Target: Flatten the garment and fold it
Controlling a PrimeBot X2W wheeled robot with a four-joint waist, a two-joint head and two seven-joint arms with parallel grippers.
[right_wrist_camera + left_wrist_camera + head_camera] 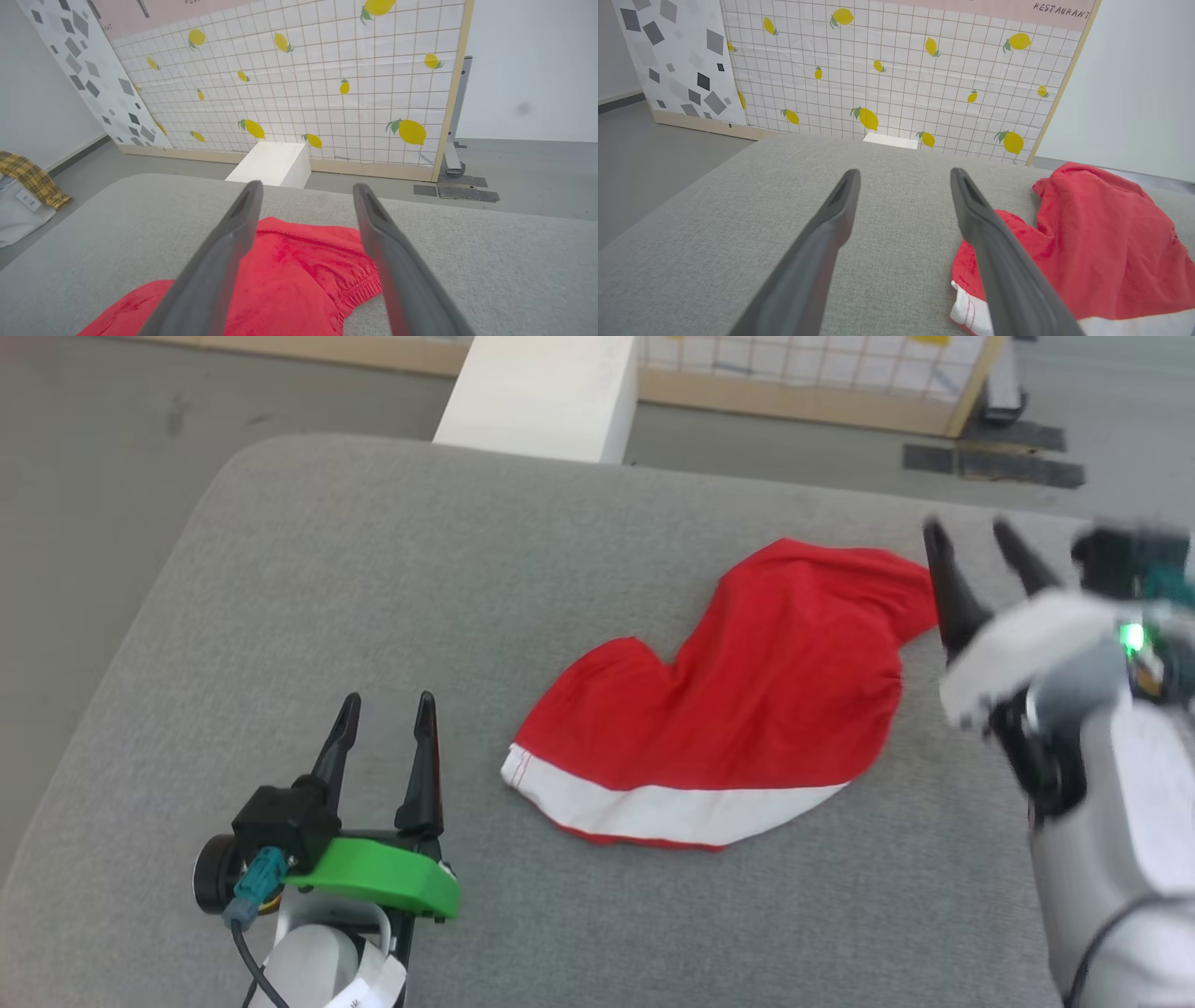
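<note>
The red shorts (738, 709) lie bunched and folded over on the grey cushion, a wide white stripe along their near edge and the gathered waistband at the right. My left gripper (386, 709) hovers open to the left of the white-trimmed leg end, a short gap away; its wrist view has the shorts (1101, 252) at the right beside its right finger. My right gripper (971, 537) stands open and raised at the shorts' far right corner, blurred. From its wrist, the waistband end of the shorts (299, 275) lies below and between its fingers.
The grey cushion (467, 569) has rounded edges, with floor to the left and behind. A white box (546, 392) stands just past its far edge. A lemon-print panel (303, 79) leans behind. A yellow plaid cloth (30, 179) lies on the floor at the left.
</note>
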